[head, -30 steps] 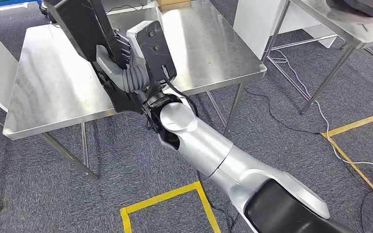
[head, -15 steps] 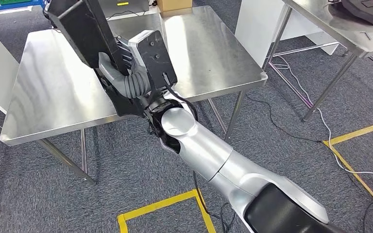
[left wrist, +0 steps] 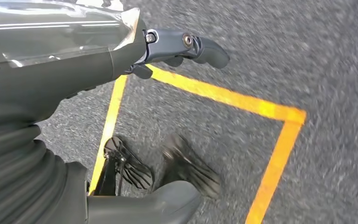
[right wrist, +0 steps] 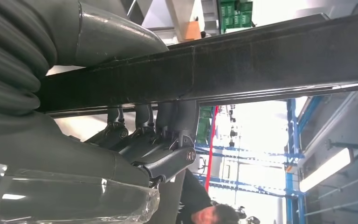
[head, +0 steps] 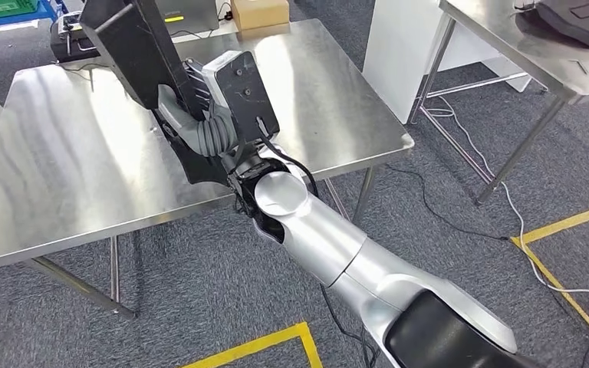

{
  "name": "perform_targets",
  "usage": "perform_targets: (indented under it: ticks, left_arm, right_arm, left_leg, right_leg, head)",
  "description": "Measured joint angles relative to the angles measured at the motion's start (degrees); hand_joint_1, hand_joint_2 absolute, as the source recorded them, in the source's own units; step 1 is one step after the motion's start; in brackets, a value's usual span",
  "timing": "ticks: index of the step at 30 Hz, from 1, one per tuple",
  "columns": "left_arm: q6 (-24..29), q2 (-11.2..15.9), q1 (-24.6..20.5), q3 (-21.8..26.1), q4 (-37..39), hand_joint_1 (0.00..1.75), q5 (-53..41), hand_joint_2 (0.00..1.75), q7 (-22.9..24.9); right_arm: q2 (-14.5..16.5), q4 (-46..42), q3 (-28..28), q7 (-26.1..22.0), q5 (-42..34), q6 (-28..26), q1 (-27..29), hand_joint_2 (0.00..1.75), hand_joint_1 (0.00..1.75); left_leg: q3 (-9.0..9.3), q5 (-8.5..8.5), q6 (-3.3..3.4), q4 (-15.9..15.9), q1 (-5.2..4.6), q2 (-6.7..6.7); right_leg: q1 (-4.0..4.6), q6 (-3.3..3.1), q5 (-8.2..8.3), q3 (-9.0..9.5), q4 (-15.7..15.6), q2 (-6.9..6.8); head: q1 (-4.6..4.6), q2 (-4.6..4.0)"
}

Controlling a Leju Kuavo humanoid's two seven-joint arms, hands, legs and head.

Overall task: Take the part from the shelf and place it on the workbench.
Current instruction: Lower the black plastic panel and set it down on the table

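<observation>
While the right hand [head: 199, 126] is raised over the steel workbench [head: 61, 176], a long black part [head: 134, 46] is clamped by its fingers [right wrist: 168, 140]; left hand [left wrist: 121, 60] w/ fingers apart, nothing held, above floor.

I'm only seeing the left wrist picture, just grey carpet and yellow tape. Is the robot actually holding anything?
Observer: Yes. In the head view, the right hand grips a long black part.
Operator: Wow. Where is it holding that?
Observer: Over a steel workbench, tilted up and not laid down on it.
Operator: Is the grip a proper one?
Observer: It looks so. The right wrist view shows dark fingers curled around one side of the part.
</observation>
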Motion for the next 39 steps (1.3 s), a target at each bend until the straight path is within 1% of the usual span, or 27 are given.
perform_targets:
  ticks: [1,2,4,5,6,7,8,10,11,12,13,14,15,16,17,19,21,22,24,25,26,27,29,30,31,33,39]
  left_arm:
    - [0.0,0.0,0.1,0.0,0.0,0.0,0.0,1.75,0.0]
    - [0.0,0.0,0.0,0.0,0.0,0.0,0.0,1.75,0.1]
    - [-0.2,0.0,-0.3,0.0,0.0,0.0,0.0,1.75,0.1]
    - [-0.4,0.1,-0.5,0.0,0.0,0.0,0.0,1.75,0.0]
    - [-0.7,0.1,-0.5,0.0,0.0,0.0,0.0,1.75,0.0]
    - [-1.2,0.2,-0.5,0.0,0.0,0.0,0.0,1.75,-0.2]
    - [-1.9,0.2,-0.5,0.0,0.0,0.0,0.0,1.75,-0.6]
    - [-3.6,0.2,-0.4,0.0,0.0,0.0,0.0,1.75,-1.7]
    - [-4.3,0.3,-0.4,0.0,0.0,0.0,0.1,1.75,-2.0]
    - [-4.6,0.3,-0.4,0.0,0.0,0.0,0.1,1.75,-2.0]
    - [-4.6,0.3,-0.3,0.0,0.0,0.0,0.1,1.75,-1.8]
    - [-4.3,0.3,-0.2,0.0,0.0,0.0,0.2,1.75,-1.5]
    - [-3.9,0.2,-0.1,0.1,0.0,0.0,0.2,1.75,-1.2]
    - [-3.5,0.1,0.0,0.1,0.0,0.0,0.4,1.75,-1.0]
    - [-3.2,-0.2,-0.1,0.2,0.0,0.0,0.5,1.75,-1.0]
    - [-2.9,-0.4,-0.2,0.2,0.0,0.0,0.8,1.75,-1.0]
    - [-2.9,-0.4,-0.3,0.3,0.0,0.0,1.0,1.75,-1.1]
    - [-2.9,-0.4,-0.4,0.4,0.0,0.0,1.2,1.75,-1.2]
    - [-3.7,-0.3,-0.3,0.8,0.0,0.0,1.7,1.75,-2.0]
    - [-4.3,-0.2,-0.3,1.1,0.0,0.0,2.0,1.75,-2.6]
    - [-4.8,0.0,-0.4,1.3,0.0,0.0,2.2,1.75,-3.0]
    - [-5.1,0.3,-0.5,1.5,0.0,0.0,2.4,1.75,-3.3]
    - [-5.6,0.5,-0.7,1.7,0.0,0.0,2.8,1.75,-3.6]
    - [-5.7,0.5,-0.8,1.8,0.0,0.0,3.0,1.75,-3.8]
    - [-6.0,0.5,-0.9,1.9,0.0,0.0,3.2,1.75,-4.0]
    - [-6.4,0.5,-1.1,2.3,-0.1,0.0,3.5,1.75,-4.5]
    - [-7.5,0.5,-1.1,3.0,-0.1,0.0,3.7,1.75,-5.1]
  right_arm:
    - [0.0,0.0,-0.1,0.1,0.0,0.0,0.1,1.75,1.75]
    - [0.1,0.0,-0.2,0.1,0.1,0.1,0.1,1.75,1.75]
    - [0.2,-0.3,-0.5,0.3,0.1,0.1,-0.3,1.75,1.75]
    - [0.2,-0.4,-0.6,0.3,0.2,0.1,-0.5,1.75,1.75]
    - [0.1,-0.5,-0.7,0.3,0.3,0.0,-0.5,1.75,1.75]
    - [0.1,-0.4,-0.7,0.3,0.4,-0.1,-0.4,1.75,1.75]
    - [0.1,-0.4,-0.7,0.3,0.7,-0.5,-0.2,1.75,1.75]
    - [0.1,-0.5,-0.8,0.6,1.6,-1.5,-0.1,1.75,1.75]
    - [0.0,-0.6,-1.0,1.0,2.1,-1.9,-0.2,1.75,1.75]
    - [0.0,-0.8,-1.1,1.6,2.4,-2.1,-0.3,1.75,1.75]
    - [-0.1,-1.0,-1.3,2.3,2.6,-2.0,-0.3,1.75,1.75]
    - [-0.3,-1.0,-1.3,2.8,2.7,-1.9,-0.1,1.75,1.75]
    - [-0.3,-1.0,-1.2,3.1,2.8,-1.6,0.2,1.75,1.75]
    - [-0.3,-0.9,-1.2,3.1,2.9,-1.4,0.7,1.75,1.75]
    - [-0.2,-0.9,-1.1,2.9,3.0,-1.2,1.0,1.75,1.75]
    - [0.1,-1.1,-1.2,2.5,3.2,-0.9,1.3,1.75,1.75]
    - [0.1,-1.3,-1.2,2.4,3.2,-0.8,1.6,1.75,1.75]
    - [0.0,-1.3,-1.1,2.5,3.2,-0.8,1.8,1.75,1.75]
    - [0.0,-1.4,-0.7,3.2,3.7,-1.4,2.0,1.75,1.75]
    - [0.1,-1.6,-0.6,3.7,4.2,-1.9,1.8,1.75,1.75]
    - [0.1,-1.9,-0.5,4.3,4.8,-2.4,1.6,1.75,1.75]
    - [0.1,-2.3,-0.4,4.8,5.3,-2.7,1.2,1.75,1.75]
    - [0.1,-3.0,-0.3,5.6,6.2,-3.0,0.5,1.75,1.75]
    - [0.1,-3.2,-0.2,6.1,6.7,-3.0,0.2,1.75,1.75]
    - [0.1,-3.3,0.0,6.8,7.5,-3.0,-0.1,1.75,1.75]
    - [0.1,-3.5,0.2,8.5,9.3,-3.0,-0.5,1.75,1.75]
    - [0.1,-3.8,0.8,11.6,12.2,-2.9,-0.7,1.75,1.75]
  left_leg:
    - [0.58,2.19,0.32,-1.1,-0.37,-0.01]
    - [1.29,1.93,0.51,-1.2,-0.72,-0.13]
    - [3.26,-0.04,1.19,-1.5,-0.85,-0.43]
    - [4.34,-0.95,1.58,-1.7,-0.8,-0.54]
    - [5.54,-1.86,1.89,-1.9,-0.65,-0.62]
    - [6.69,-2.9,2.08,-1.9,-0.61,-0.64]
    - [7.92,-4.02,2.19,-1.9,-0.54,-0.76]
    - [10.74,-6.4,2.12,-2.0,-0.29,-1.24]
    - [12.32,-7.57,1.95,-2.0,-0.13,-1.54]
    - [13.88,-8.71,1.72,-2.0,0.04,-1.79]
    - [15.01,-9.82,1.45,-2.0,0.16,-1.98]
    - [16.23,-10.94,1.13,-1.9,0.17,-2.15]
    - [16.96,-12.1,0.72,-2.0,0.15,-2.37]
    - [17.73,-12.96,0.29,-2.1,0.13,-2.51]
    - [18.52,-13.29,-0.1,-2.2,0.14,-2.57]
    - [18.26,-12.11,-0.79,-0.8,0.25,-2.24]
    - [14.71,-10.03,-1.01,5.0,0.25,-1.44]
    - [12.31,-10.19,-1.06,8.2,0.27,-1.07]
    - [8.57,-14.51,-1.48,11.3,0.36,-0.83]
    - [7.37,-16.99,-1.78,11.1,0.47,-0.76]
    - [6.67,-18.01,-2.07,9.7,0.62,-0.64]
    - [6.61,-16.65,-2.33,7.2,0.82,-0.46]
    - [7.68,-9.0,-2.67,0.3,1.13,0.17]
    - [8.26,-5.94,-2.44,-2.0,1.09,0.45]
    - [8.61,-4.06,-2.01,-3.2,0.98,0.57]
    - [8.79,-3.64,-1.22,-3.2,0.73,0.38]
    - [8.85,-3.68,-0.53,-3.1,-0.04,-0.26]
  right_leg:
    - [0.04,0.46,-0.61,1.05,-0.2,0.12]
    - [0.09,1.18,-0.59,1.85,0.0,0.24]
    - [-0.08,2.71,1.4,0.36,4.3,0.21]
    - [-0.16,3.2,2.75,-2.23,8.4,0.2]
    - [-0.22,3.22,3.37,-5.55,12.9,0.16]
    - [-0.25,2.87,2.96,-8.83,16.5,0.14]
    - [-0.26,2.36,1.24,-11.99,19.0,0.13]
    - [-0.35,1.78,-3.67,-16.6,19.4,0.1]
    - [-0.4,2.02,-5.13,-18.07,17.7,0.08]
    - [-0.42,2.65,-4.68,-18.99,15.0,0.06]
    - [-0.41,3.72,-1.26,-19.59,11.3,0.03]
    - [-0.42,4.9,4.3,-20.08,7.2,-0.08]
    - [-0.33,5.36,9.98,-20.05,4.1,-0.2]
    - [-0.22,5.12,14.55,-19.91,2.0,-0.27]
    - [-0.06,4.17,16.76,-19.62,1.2,-0.4]
    - [-0.26,2.1,16.81,-18.25,0.7,-0.48]
    - [-0.75,0.84,16.08,-16.17,-0.6,-0.56]
    - [-0.83,0.29,15.56,-15.06,-1.1,-0.54]
    - [-0.81,-0.45,14.24,-13.26,-1.5,-0.41]
    - [-0.82,-0.48,13.58,-12.54,-1.5,-0.26]
    - [-0.85,-0.36,12.94,-11.85,-1.5,-0.1]
    - [-0.9,-0.18,12.34,-11.2,-1.4,0.03]
    - [-0.91,0.43,11.17,-10.07,-1.1,0.19]
    - [-0.82,0.77,10.72,-9.8,-0.9,0.25]
    - [-0.68,1.12,10.35,-9.69,-0.8,0.27]
    - [-0.37,1.13,9.86,-9.69,-0.6,0.25]
    - [-0.39,0.88,9.64,-9.32,-1.1,-0.27]
  head:
    - [-0.02,0.0]
    - [-0.1,0.0]
    - [-0.29,0.0]
    - [-0.31,0.0]
    - [-0.31,0.0]
    - [-0.28,0.0]
    - [-0.22,0.0]
    - [-0.19,0.0]
    - [-0.16,0.0]
    - [-0.11,0.0]
    - [-0.04,0.0]
    - [0.01,0.0]
    - [0.11,0.0]
    - [0.12,0.0]
    - [0.14,0.0]
    - [0.1,0.0]
    - [0.01,0.0]
    - [-0.04,0.0]
    - [-0.07,0.0]
    - [-0.06,0.0]
    - [-0.07,0.0]
    - [-0.07,0.0]
    - [-0.08,0.0]
    - [-0.05,0.0]
    - [-0.05,0.0]
    - [0.02,0.0]
    - [0.12,0.0]
